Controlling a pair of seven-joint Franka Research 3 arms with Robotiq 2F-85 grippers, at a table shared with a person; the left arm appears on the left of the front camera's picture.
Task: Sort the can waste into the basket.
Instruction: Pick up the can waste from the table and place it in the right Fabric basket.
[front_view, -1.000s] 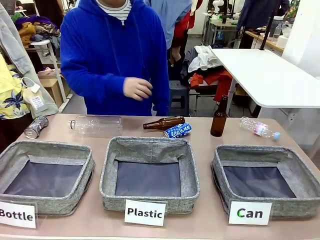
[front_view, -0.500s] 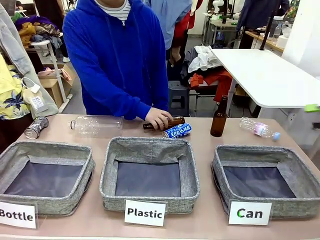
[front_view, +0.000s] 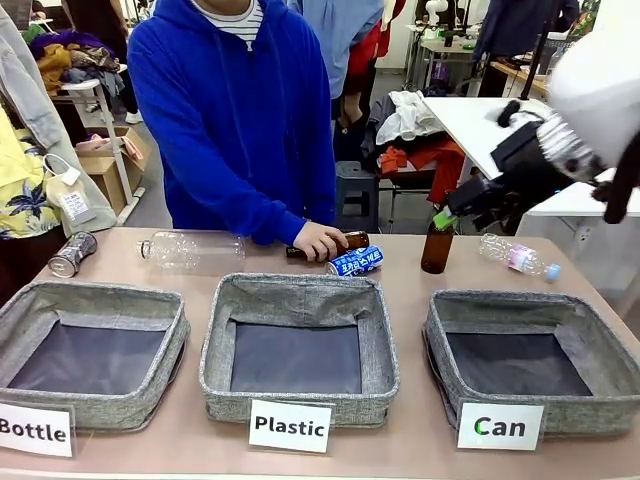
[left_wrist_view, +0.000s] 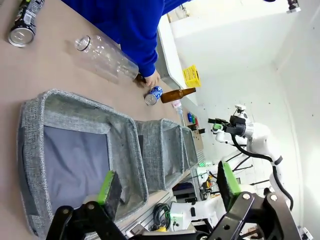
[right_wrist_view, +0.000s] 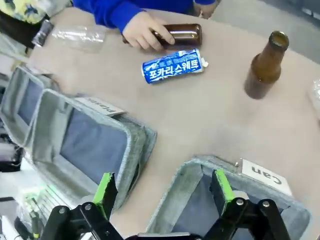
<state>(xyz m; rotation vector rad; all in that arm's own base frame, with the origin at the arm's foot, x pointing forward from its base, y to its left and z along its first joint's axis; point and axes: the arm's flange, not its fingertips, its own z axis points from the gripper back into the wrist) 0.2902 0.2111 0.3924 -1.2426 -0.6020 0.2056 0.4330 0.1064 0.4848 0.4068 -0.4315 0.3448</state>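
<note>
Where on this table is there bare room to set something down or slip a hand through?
Bare table runs between the Plastic basket and the Can basket; a smaller gap lies between the blue can and the upright brown bottle. Both baskets and the Bottle basket are empty. The far strip is crowded: silver can, clear bottle, a hand on the lying bottle.

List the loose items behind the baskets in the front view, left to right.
silver can → large clear plastic bottle → lying brown glass bottle → blue can → upright brown glass bottle → small clear plastic bottle
</note>
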